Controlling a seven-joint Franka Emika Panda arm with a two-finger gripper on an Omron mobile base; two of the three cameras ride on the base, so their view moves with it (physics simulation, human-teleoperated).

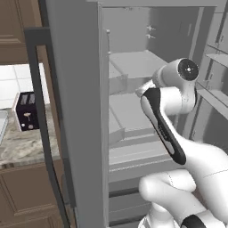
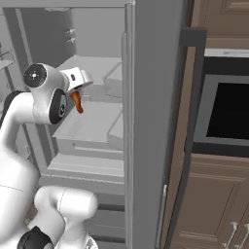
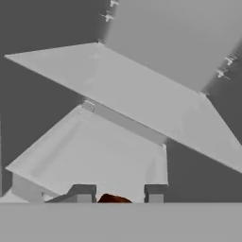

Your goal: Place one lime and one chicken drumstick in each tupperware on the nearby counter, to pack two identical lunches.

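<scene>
Inside the open fridge (image 2: 97, 58), the pincer (image 2: 78, 92) is clamped on the chicken drumstick (image 2: 77, 102), which hangs orange-brown above a grey shelf (image 2: 87, 124). In the hand view just its dark red top (image 3: 113, 199) peeks between the fingertips (image 3: 82, 193). Off left, the bench (image 1: 26, 147) carries a toaster (image 1: 26, 111), its edge cut off by the fridge door (image 1: 75, 111).

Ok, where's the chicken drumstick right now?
The chicken drumstick hangs from the tool inside the open fridge, above a grey shelf; the hand view shows it between the fingertips.
</scene>
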